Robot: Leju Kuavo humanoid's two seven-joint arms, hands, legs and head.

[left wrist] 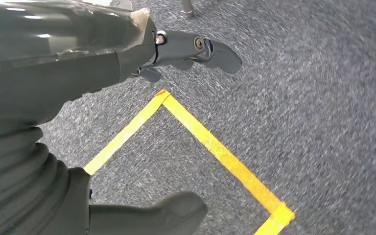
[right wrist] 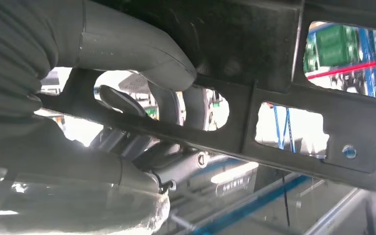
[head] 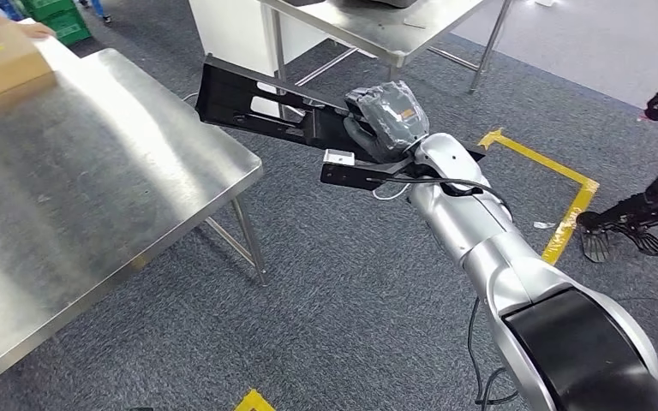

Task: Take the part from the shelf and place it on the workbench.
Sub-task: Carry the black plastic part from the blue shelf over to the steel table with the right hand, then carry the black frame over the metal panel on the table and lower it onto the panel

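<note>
Carrying step, by the look of it. Steel workbench (head: 94,171) close on the left. Black part (head: 261,107) held in the air just off its corner, clamped in the right hand (head: 385,120). Left hand (left wrist: 127,54) spread over carpet, holding nothing. Next: swing across, lower flat, release.

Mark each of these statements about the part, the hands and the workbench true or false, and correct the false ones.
1. The right hand holds the black part. True.
2. The part already rests on the steel workbench. False: it is held in the air beside the workbench's corner.
3. The left hand holds a yellow box. False: it holds nothing, above yellow floor tape.
4. A cardboard box sits on the workbench. True.
</note>
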